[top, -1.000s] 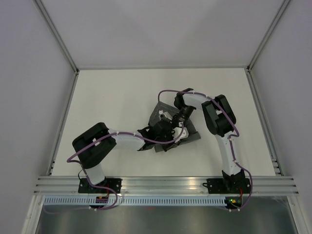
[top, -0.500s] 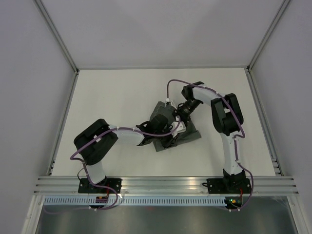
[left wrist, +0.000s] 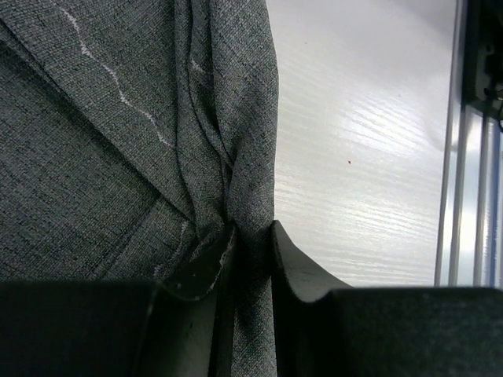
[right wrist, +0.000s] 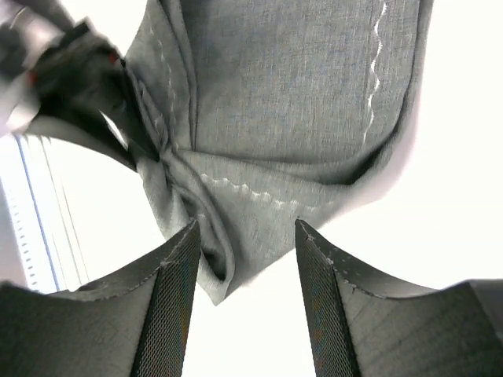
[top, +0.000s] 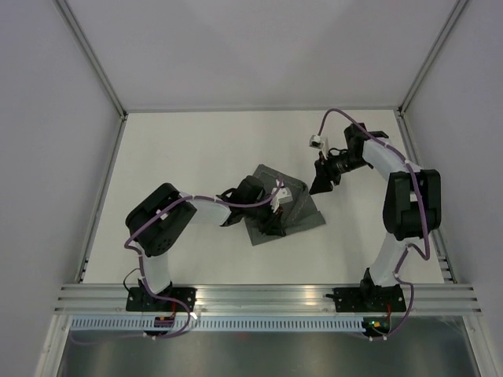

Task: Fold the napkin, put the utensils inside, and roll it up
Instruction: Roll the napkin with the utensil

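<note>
The dark grey napkin [top: 297,206] lies crumpled and partly folded at mid-table, its pale stitched line showing. My left gripper [top: 277,218] sits at its near left edge, shut on a bunched fold of the cloth [left wrist: 118,133] that runs between the two fingers [left wrist: 251,236]. My right gripper [top: 321,186] hovers off the napkin's right corner, open, with nothing between its fingers [right wrist: 246,228]. In the right wrist view the napkin [right wrist: 291,110] lies beyond the fingertips. The utensils are out of view.
The aluminium rail [top: 267,297] runs along the near edge and also shows at the right of the left wrist view [left wrist: 464,157]. White walls and frame posts close the table in. A white cable connector [top: 314,141] hangs near the right wrist.
My right gripper has pulled away from the napkin, up and to the right, and stands wider open. The left gripper stays shut on the cloth and has kept its place.
</note>
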